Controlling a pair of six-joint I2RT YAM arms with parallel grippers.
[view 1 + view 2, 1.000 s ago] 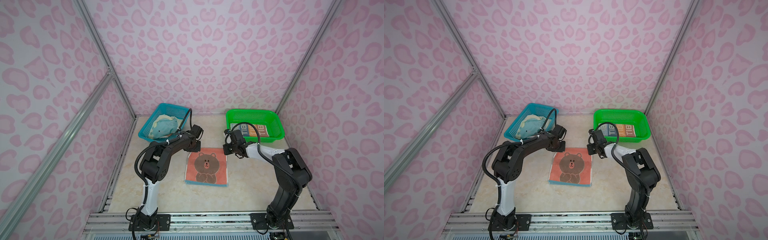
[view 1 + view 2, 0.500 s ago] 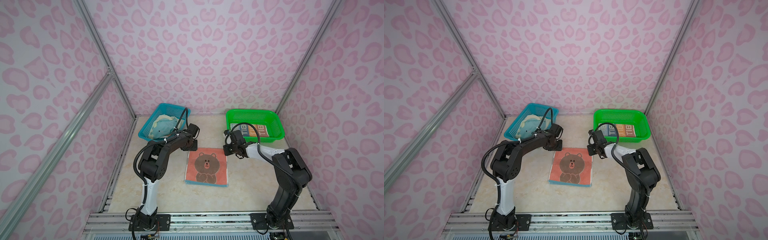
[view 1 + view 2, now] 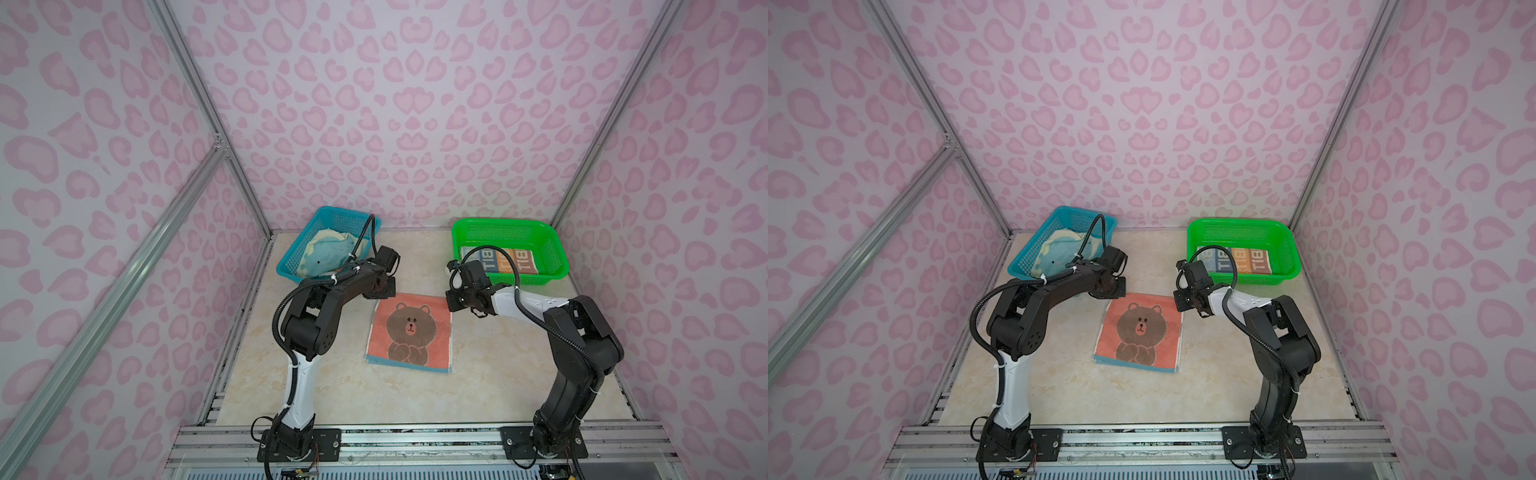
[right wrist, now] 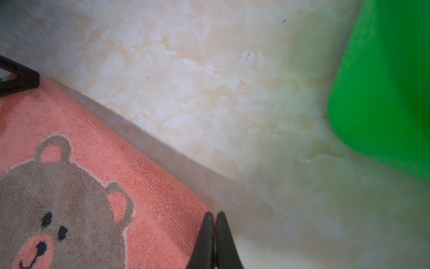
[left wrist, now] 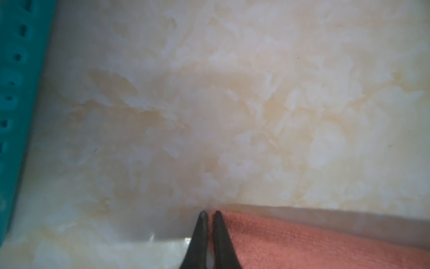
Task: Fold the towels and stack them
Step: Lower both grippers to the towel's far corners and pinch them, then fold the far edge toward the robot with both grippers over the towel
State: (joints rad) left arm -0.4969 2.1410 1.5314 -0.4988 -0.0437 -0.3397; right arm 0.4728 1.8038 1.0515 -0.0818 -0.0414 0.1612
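The left gripper (image 5: 209, 213) has its two dark fingers pressed together, tips down at the table (image 5: 232, 104). They are closed right on one far corner of the coral towel (image 5: 314, 246). Cloth runs off to one side of the tips and bare marble lies on the other. The right gripper (image 4: 215, 213) is set the same way, fingers pinched tight on the opposite far corner. The bear's ears and face spread away from its tips on the towel side. I can't make out how much cloth sits between either pair. The towel edge running between the two grippers throws a grey shadow band along the table.

In both top views the towel lies open and flat between and behind the two pairs of fingers, bear side up. Its blue-trimmed hem is the edge farthest from them, toward the arm bases.

Just beyond the left fingers and outward stands the blue basket (image 3: 297, 245), with the crumpled whale towel (image 3: 328, 253) inside. Its teal wall shows near the tips in the left wrist view. Beyond the right fingers and outward sits the green basket (image 3: 507, 222), holding the folded striped towel (image 3: 503, 261). Both baskets stand apart from the coral towel.
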